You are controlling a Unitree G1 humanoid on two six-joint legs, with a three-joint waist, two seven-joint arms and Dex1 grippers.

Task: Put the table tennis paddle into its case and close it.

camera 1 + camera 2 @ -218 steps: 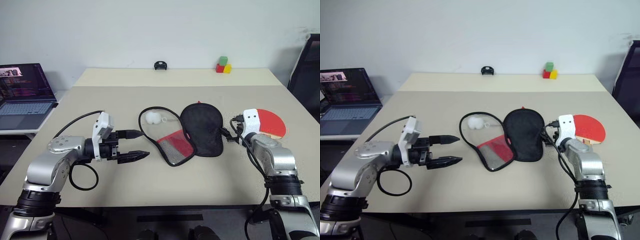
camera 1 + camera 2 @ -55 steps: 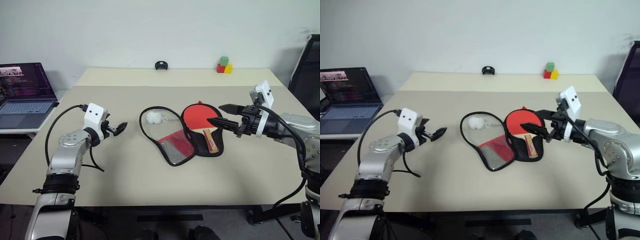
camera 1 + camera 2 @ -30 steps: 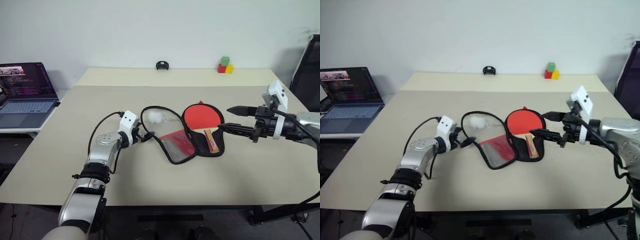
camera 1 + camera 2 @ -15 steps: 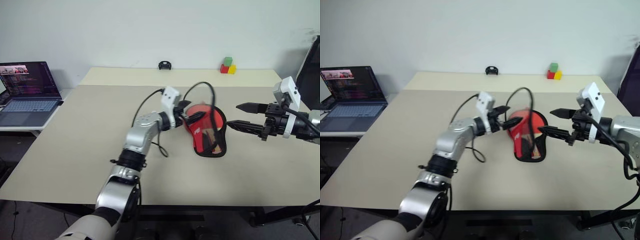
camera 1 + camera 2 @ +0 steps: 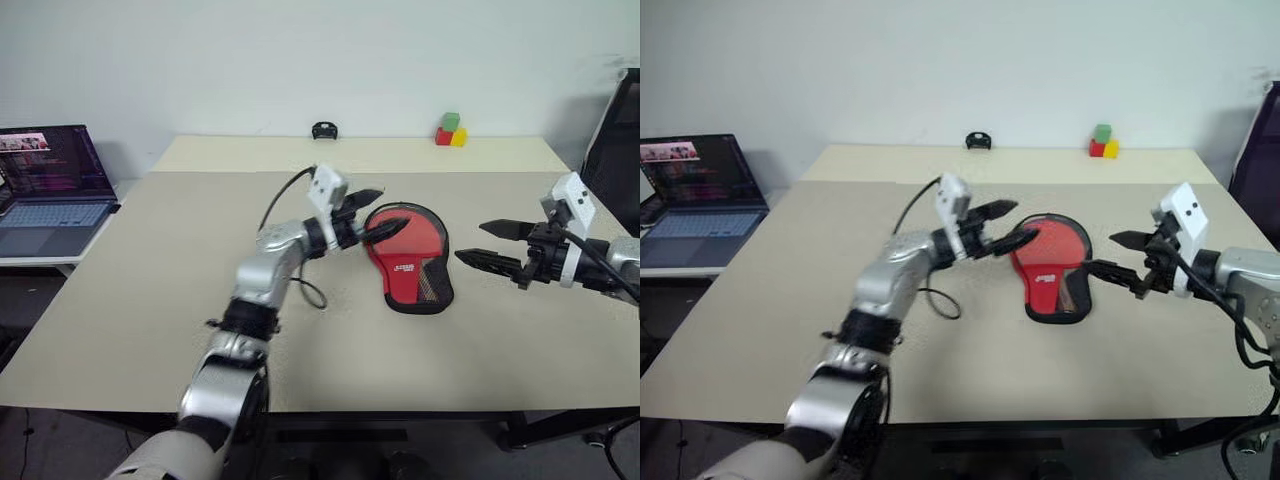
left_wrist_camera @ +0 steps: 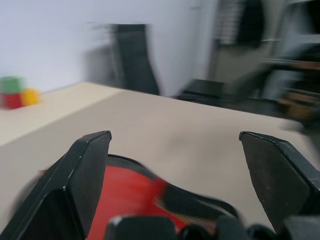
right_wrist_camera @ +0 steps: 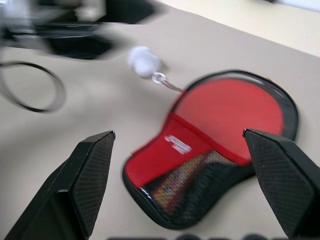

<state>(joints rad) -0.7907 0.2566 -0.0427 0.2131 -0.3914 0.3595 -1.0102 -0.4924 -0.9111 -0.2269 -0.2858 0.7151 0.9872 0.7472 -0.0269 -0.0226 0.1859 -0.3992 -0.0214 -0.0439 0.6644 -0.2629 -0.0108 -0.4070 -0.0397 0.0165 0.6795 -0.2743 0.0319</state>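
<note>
The case (image 5: 412,258) is lying flat near the middle of the table (image 5: 150,290), its red flap with the black mesh pocket and white logo folded over on top, a black zipper edge running round it. Through the mesh in the right wrist view something wooden with stripes is showing, so I judge the paddle (image 7: 192,172) is sitting inside, its handle towards the narrow end. The flap looks laid over rather than zipped, so the closing step seems to be the one in hand; the next move would call for finding the zipper pull and holding the soft pouch steady while running it round the curved rim.

The left pincer (image 5: 374,213) is hovering just over the case's round end, fingers spread wide and gripping nothing. The right pincer (image 5: 497,246) is waiting near the case's other side, clear of it, fingers also wide apart and empty.

The fabric looks limp and thin, likely to slide or bunch on the smooth beige table. Farther off, small coloured blocks (image 5: 448,130) are standing at the far edge, and a laptop (image 5: 45,185) is sitting open off the robot's left side.
</note>
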